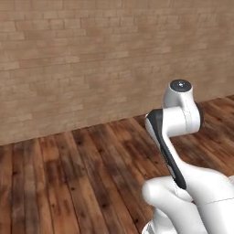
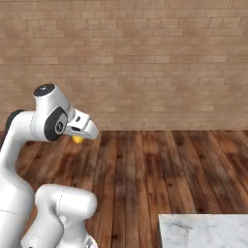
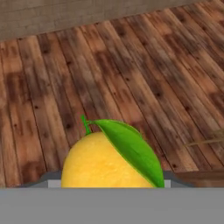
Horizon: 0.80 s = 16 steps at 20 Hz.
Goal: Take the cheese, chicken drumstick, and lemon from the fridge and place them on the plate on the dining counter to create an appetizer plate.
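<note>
- Jaws pinch the lemon (image 3: 103, 159), which sits at the bottom of the hand view with a short green stem and one broad green leaf (image 3: 131, 146) lying across its top; the finger tips themselves are hidden behind the fruit.
- From the right base view, the gripper (image 2: 80, 133) hangs off the folded white arm with a sliver of yellow showing beneath it, carried high and close to the robot's body, likely to keep it steady while the base drives.
- Low in that same view, a corner of the dining counter (image 2: 203, 231) shows as white veined marble; this looks like the destination.
- Beyond lies a dark wooden plank floor (image 1: 68, 183).
- Farthest back stands a tan brick wall (image 2: 145, 58).
</note>
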Available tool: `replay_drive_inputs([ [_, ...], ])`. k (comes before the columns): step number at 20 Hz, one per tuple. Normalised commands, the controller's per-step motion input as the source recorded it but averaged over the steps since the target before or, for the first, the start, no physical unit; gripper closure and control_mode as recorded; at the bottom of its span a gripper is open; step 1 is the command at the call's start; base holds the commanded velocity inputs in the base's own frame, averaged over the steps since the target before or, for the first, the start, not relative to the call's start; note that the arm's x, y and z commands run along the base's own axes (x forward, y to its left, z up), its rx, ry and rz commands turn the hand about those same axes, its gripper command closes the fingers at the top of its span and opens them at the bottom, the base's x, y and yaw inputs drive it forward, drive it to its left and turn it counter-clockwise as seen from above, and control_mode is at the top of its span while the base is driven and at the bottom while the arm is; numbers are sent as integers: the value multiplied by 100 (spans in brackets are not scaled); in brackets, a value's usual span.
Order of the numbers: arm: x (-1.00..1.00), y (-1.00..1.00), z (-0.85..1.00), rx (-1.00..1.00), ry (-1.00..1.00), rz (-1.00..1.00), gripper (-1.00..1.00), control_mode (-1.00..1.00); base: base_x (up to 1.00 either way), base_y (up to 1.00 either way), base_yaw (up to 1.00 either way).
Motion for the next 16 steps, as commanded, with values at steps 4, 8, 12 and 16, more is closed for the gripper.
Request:
replay_drive_inputs([
  [4, 0, 0, 0, 0, 0, 0, 100, 100, 83, 55, -52],
  [8, 0, 0, 0, 0, 0, 0, 100, 100, 69, 80, -58],
  [12, 0, 0, 0, 0, 0, 0, 100, 100, 61, 82, -61],
  [16, 0, 0, 0, 0, 0, 0, 100, 100, 55, 77, -64],
])
